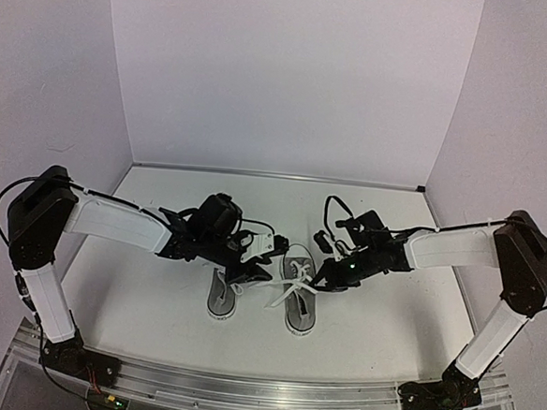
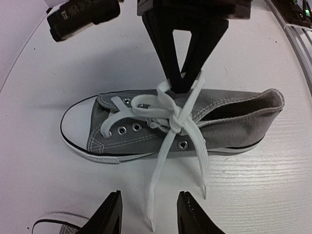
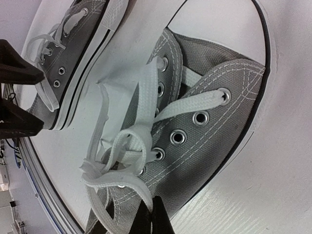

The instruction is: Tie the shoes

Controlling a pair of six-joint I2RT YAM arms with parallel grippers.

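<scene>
White table (image 1: 136, 294); right pincer (image 2: 181, 87) pinching lace (image 2: 163, 146) above shoe (image 2: 234, 122).

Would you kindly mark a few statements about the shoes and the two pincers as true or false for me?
1. The right pincer is shut on a white lace of the right shoe. True.
2. The left pincer is clamped on that shoe's toe cap. False: it stands open and holds nothing.
3. The left shoe is stacked on top of the right shoe. False: the two stand side by side on the table.
4. Both shoes are grey with white laces. True.
</scene>
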